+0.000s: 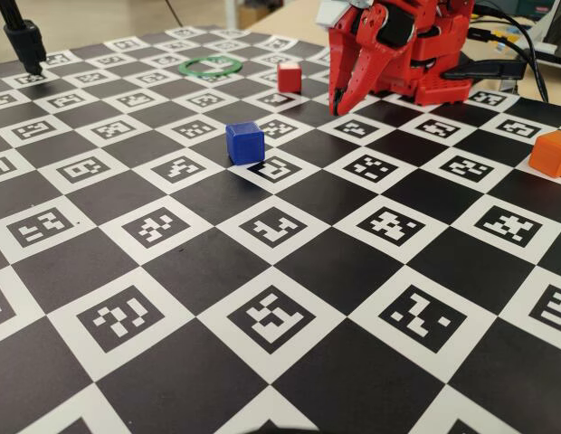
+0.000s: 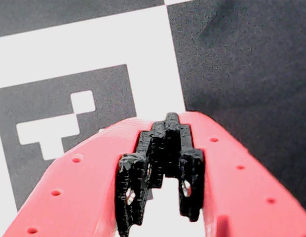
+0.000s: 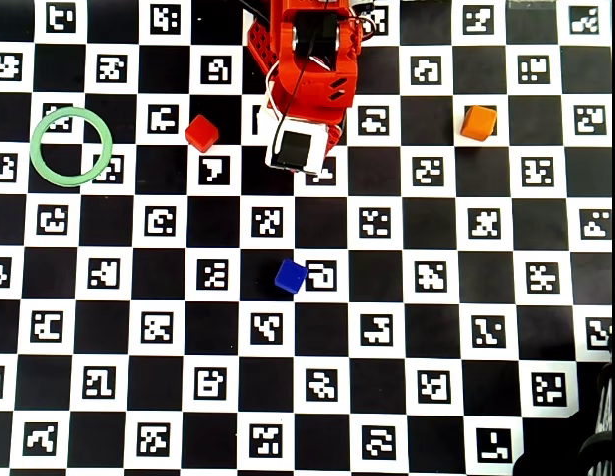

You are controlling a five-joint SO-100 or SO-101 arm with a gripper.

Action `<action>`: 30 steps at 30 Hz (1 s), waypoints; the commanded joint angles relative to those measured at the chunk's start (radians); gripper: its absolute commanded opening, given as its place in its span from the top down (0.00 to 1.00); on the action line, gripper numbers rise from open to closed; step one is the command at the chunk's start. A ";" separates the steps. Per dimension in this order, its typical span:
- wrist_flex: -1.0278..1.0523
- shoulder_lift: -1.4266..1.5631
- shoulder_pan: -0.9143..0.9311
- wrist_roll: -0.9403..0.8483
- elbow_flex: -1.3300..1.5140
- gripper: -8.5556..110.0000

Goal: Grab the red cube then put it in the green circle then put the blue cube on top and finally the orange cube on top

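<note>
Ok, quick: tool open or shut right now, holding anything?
Tool: shut and empty, tips together over the checkered board; red cube sits untouched.

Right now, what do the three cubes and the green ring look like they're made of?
The red cube, blue cube and orange cube look like solid plastic or painted wood: even colour, matte faces without glare, crisp edges. Which of the two cannot be told. The green ring looks like thin flat plastic, possibly printed or cut sheet: it lies flush on the checkered board with the pattern showing through its open centre.
</note>
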 commanded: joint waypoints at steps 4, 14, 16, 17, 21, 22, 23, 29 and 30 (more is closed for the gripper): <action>0.037 0.049 -0.009 -0.003 0.057 0.97; 0.044 0.049 -0.029 -0.055 0.057 0.97; 0.044 0.049 -0.029 -0.057 0.057 0.97; 0.044 0.049 -0.029 -0.057 0.057 0.97; 0.035 0.049 -0.026 0.017 0.055 0.97; 0.028 0.049 -0.028 0.009 0.055 0.97; 0.006 0.043 -0.028 0.037 0.044 0.97; -0.037 -0.232 -0.060 0.333 -0.268 0.97; -0.032 -0.291 -0.064 0.362 -0.339 0.97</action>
